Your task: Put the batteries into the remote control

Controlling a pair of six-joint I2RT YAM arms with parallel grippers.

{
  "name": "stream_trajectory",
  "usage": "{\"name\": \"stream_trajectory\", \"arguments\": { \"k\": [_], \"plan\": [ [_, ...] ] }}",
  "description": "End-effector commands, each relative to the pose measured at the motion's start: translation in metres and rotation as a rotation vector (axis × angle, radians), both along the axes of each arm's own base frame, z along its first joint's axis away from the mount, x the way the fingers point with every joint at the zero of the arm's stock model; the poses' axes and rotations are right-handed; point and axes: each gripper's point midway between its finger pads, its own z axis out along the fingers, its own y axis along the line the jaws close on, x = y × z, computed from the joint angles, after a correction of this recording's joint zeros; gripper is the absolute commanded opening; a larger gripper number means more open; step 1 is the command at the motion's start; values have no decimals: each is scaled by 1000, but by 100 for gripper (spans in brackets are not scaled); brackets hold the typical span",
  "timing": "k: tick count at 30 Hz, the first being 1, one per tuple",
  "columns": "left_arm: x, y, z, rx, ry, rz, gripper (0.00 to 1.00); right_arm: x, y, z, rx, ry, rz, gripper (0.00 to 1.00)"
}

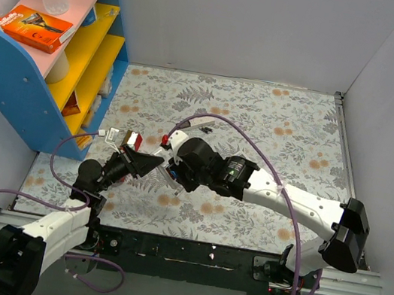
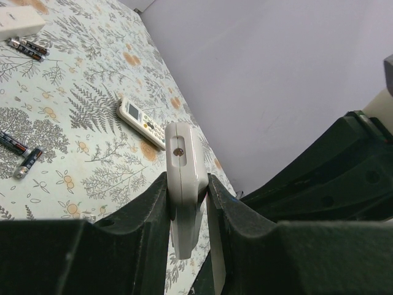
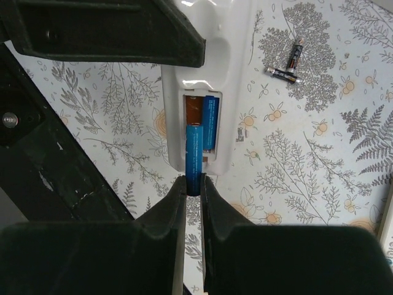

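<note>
My left gripper is shut on a white remote control and holds it edge-on above the table. In the right wrist view that remote shows its open battery compartment, with one blue battery lying in the right slot. My right gripper is shut on a second blue battery, whose far end sits in the left slot. Loose dark batteries lie on the table, also seen in the left wrist view. In the top view both grippers meet mid-table.
A second white remote lies face up on the flowered table cover. A white bar lies near the middle of the table. A blue and yellow shelf stands at the left. Grey walls enclose the back and right.
</note>
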Motion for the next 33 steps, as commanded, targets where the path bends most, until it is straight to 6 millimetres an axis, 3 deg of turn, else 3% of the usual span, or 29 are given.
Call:
{"name": "stream_trajectory", "arguments": {
  "k": [1, 10, 25, 33],
  "plan": [
    [-15, 3, -32, -3, 61, -12, 0, -5, 11, 5, -4, 27, 33, 1],
    [-20, 0, -29, -17, 56, -39, 0, -2, 14, -4, -53, 39, 26, 1],
    [-29, -6, -15, -80, 59, -98, 0, 7, 35, 9, -9, 12, 39, 3],
    [-27, -5, -10, -134, 103, -87, 0, 5, 38, 8, -13, 18, 53, 16]
  ]
}}
